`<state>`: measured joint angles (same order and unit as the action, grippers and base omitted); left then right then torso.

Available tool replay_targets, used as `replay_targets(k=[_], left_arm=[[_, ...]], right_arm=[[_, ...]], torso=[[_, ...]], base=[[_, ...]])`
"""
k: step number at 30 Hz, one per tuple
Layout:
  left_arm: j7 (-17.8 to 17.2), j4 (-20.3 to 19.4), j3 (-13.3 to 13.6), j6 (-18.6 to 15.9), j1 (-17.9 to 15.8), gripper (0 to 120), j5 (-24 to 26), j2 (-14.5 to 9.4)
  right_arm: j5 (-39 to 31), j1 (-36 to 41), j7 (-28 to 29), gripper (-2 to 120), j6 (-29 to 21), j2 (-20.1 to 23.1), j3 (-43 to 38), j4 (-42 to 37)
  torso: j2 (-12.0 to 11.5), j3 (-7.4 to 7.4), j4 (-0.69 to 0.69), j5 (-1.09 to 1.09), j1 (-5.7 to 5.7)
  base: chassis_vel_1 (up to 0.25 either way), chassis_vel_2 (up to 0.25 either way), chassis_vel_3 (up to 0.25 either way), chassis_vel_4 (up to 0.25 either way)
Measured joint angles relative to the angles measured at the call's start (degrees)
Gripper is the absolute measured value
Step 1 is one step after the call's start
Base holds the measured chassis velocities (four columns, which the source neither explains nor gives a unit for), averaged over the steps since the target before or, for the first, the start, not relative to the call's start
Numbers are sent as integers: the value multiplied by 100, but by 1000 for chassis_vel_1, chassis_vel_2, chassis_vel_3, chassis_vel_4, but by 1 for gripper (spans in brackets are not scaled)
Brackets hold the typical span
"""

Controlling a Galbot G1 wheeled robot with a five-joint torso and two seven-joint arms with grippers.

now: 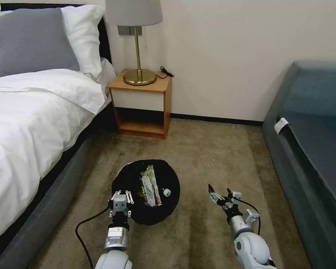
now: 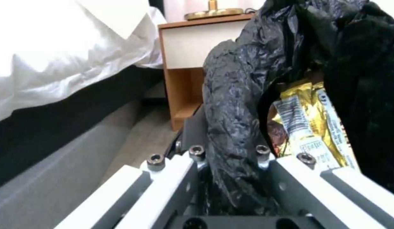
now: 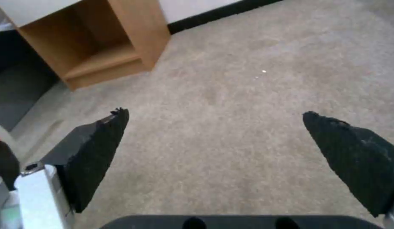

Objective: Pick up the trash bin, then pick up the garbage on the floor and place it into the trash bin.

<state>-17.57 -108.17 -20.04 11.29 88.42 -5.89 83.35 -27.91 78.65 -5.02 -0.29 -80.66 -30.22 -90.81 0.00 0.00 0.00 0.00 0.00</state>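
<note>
Left claw [image 1: 122,195]: clamped on the crinkly rim of the black-bagged round trash bin [image 1: 138,215]; thin plastic could slip or tear.
Right claw [image 1: 221,197]: wide open, empty above the carpet.

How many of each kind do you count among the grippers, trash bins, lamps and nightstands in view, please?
grippers: 2 (left gripper, right gripper)
trash bin: 1
lamp: 1
nightstand: 1
total: 5

A: Count, floor level? One bin [image 1: 138,186], one wrapper [image 1: 151,185], one bottle [image 1: 167,192] inside.
B: Furniture: one nightstand [image 1: 142,101], one lamp [image 1: 137,41], four pillows [image 1: 44,37]. Grippers: two.
</note>
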Motion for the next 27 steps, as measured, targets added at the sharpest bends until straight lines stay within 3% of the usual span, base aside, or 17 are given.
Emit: replay_targets(k=[2, 8, 11, 15, 18, 27], left_arm=[[-70, -58, 44, -78, -4, 4, 437, -19], [-223, -80, 143, -355, -126, 4, 994, -11], [-444, -115, 288, -781, -302, 4, 1717, 30], [-577, -113, 376, -982, -436, 4, 2163, 72], [-861, 1, 534, -1403, -782, 4, 3000, 119], [-1289, 317, 460, -1853, -1489, 4, 3837, 195]], right_arm=[[2, 37, -22, 100, 53, -24, -139, -28], [15, 133, -55, 100, 116, -52, -257, -107], [36, 181, -80, 100, 161, -102, -328, -113], [61, 216, -93, 100, 188, -133, -344, -113], [88, 245, -111, 100, 211, -208, -354, -124], [100, 128, -117, 100, 217, -264, -353, -3]], torso=[[0, 0, 0, 0, 0], [0, 0, 0, 0, 0], [0, 0, 0, 0, 0], [0, 0, 0, -1, 0], [0, 0, 0, 0, 0], [0, 0, -1, 0, 0]], base=[[0, 0, 0, 0], [0, 0, 0, 0], [0, 0, 0, 0], [0, 0, 0, 0], [0, 0, 0, 0], [0, 0, 0, 0]])
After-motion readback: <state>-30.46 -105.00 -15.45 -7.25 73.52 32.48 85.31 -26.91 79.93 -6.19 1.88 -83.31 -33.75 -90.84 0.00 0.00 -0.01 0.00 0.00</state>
